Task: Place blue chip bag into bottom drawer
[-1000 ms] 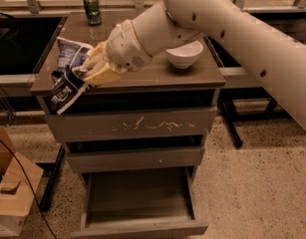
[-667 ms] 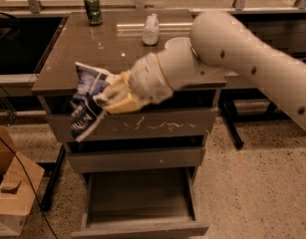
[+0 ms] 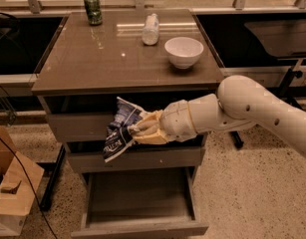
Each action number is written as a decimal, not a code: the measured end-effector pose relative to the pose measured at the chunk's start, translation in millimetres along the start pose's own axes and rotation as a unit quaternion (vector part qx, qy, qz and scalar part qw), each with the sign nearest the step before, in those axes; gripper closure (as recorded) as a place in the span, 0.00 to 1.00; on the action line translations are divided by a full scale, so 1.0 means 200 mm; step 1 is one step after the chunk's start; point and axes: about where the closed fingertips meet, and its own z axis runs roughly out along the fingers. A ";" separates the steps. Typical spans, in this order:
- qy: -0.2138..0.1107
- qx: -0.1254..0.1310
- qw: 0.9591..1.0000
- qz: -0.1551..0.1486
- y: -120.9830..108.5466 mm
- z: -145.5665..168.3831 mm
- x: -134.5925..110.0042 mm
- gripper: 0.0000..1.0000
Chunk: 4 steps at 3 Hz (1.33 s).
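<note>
My gripper (image 3: 137, 130) is shut on the blue chip bag (image 3: 119, 128), a crumpled dark blue and white foil bag. It holds the bag in the air in front of the top drawer front, below the cabinet top. The white arm reaches in from the right. The bottom drawer (image 3: 140, 195) is pulled out below the bag, and its grey inside is bare.
On the cabinet top (image 3: 92, 59) stand a green can (image 3: 93, 8), a clear plastic bottle (image 3: 150, 29) and a white bowl (image 3: 183, 52). The scratched top drawer front (image 3: 75, 126) is shut. A cardboard box (image 3: 10, 193) and cables lie on the floor at the left.
The arm has come down and forward off the cabinet top with the bag, from the top's left edge to in front of the drawers, above the open bottom drawer.
</note>
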 end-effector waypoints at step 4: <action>-0.014 -0.004 0.994 0.104 0.18 0.24 0.46 1.00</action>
